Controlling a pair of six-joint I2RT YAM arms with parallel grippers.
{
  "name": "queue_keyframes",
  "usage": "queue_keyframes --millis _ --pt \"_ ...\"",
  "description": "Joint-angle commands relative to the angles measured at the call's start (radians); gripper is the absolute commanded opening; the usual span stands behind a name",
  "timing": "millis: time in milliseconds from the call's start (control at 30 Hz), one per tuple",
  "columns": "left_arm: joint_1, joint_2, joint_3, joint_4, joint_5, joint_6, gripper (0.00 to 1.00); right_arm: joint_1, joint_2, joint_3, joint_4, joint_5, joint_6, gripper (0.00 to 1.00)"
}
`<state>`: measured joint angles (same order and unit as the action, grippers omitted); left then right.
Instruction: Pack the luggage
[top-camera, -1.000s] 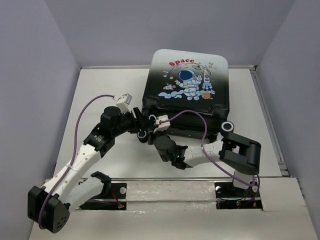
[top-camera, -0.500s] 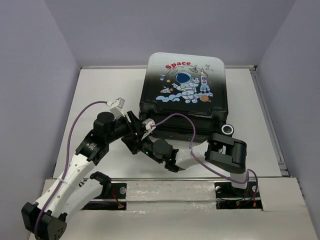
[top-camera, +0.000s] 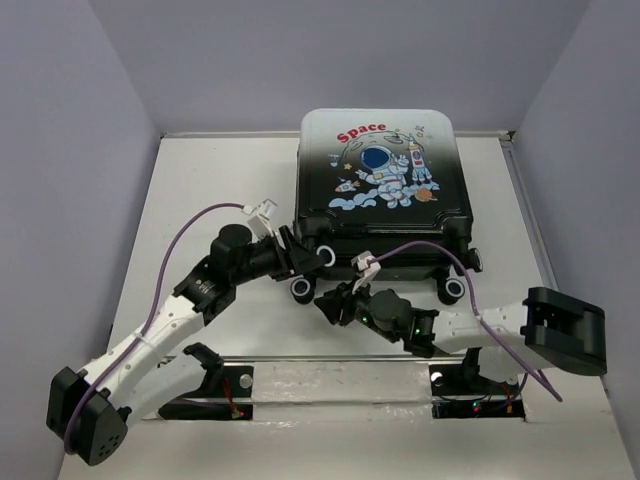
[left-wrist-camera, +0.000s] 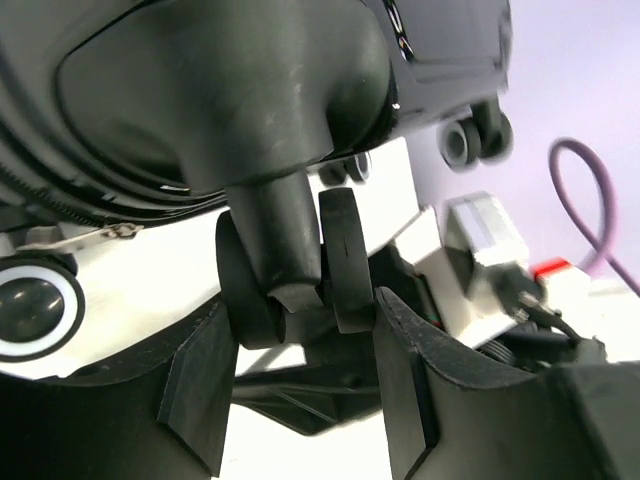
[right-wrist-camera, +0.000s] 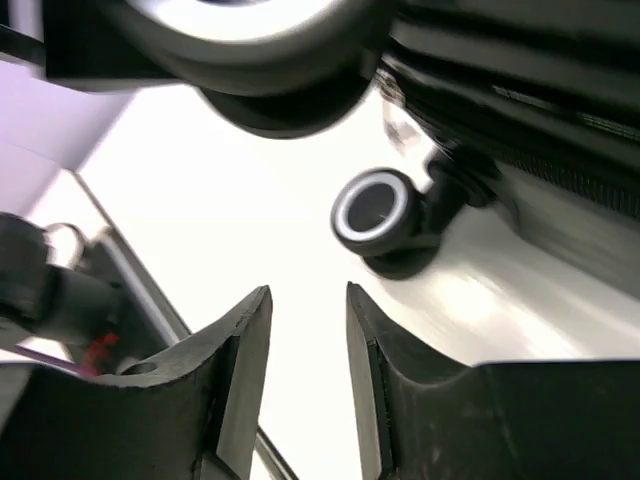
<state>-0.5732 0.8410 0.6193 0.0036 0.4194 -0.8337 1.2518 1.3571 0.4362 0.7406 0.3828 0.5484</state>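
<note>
Three pale lilac walls (top-camera: 100, 100) close in one white worktop (top-camera: 220, 180). One shut suitcase (top-camera: 385, 190) lies flat at its far middle, astronaut print up and wheels towards the arm bases. Two white-and-black arms reach to that near edge, the left arm (top-camera: 170, 320) and the right arm (top-camera: 480, 325), each trailing one purple cable (top-camera: 175, 240). The left pincer (left-wrist-camera: 305, 310) grips a black twin caster (left-wrist-camera: 290, 260) at the near-left corner. The right pincer (right-wrist-camera: 308, 300) stands open and empty just before the case. Two white-ringed wheels (top-camera: 303, 290) show below.
</note>
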Motion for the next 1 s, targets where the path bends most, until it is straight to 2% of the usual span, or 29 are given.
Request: queue_keyframes --millis 0,133,200,300,500,633,967 --pt "-0.135 0.081 0.062 0.433 0.068 -0.019 0.06 -0.025 -0.105 -0.042 -0.216 0.077 0.044 0.44" --pt "-0.189 0.150 0.080 0.499 0.042 -0.025 0.06 -0.118 -0.271 -0.062 -0.358 0.041 0.039 0.45" --pt "-0.195 0.174 0.076 0.528 0.029 -0.027 0.06 -0.147 -0.375 -0.027 -0.479 -0.042 -0.011 0.55" --pt "-0.200 0.204 0.080 0.552 0.030 -0.022 0.06 -0.147 -0.453 0.086 -0.694 -0.096 -0.100 0.77" --pt "-0.201 0.207 0.056 0.562 -0.008 -0.038 0.06 -0.147 -0.494 0.194 -0.886 -0.101 -0.166 0.93" --pt "-0.201 0.193 0.019 0.601 -0.042 -0.071 0.06 -0.147 -0.475 0.245 -0.857 -0.108 -0.208 1.00" --pt "-0.201 0.205 0.016 0.616 -0.014 -0.093 0.11 -0.156 -0.357 0.315 -0.633 -0.018 -0.238 1.00"
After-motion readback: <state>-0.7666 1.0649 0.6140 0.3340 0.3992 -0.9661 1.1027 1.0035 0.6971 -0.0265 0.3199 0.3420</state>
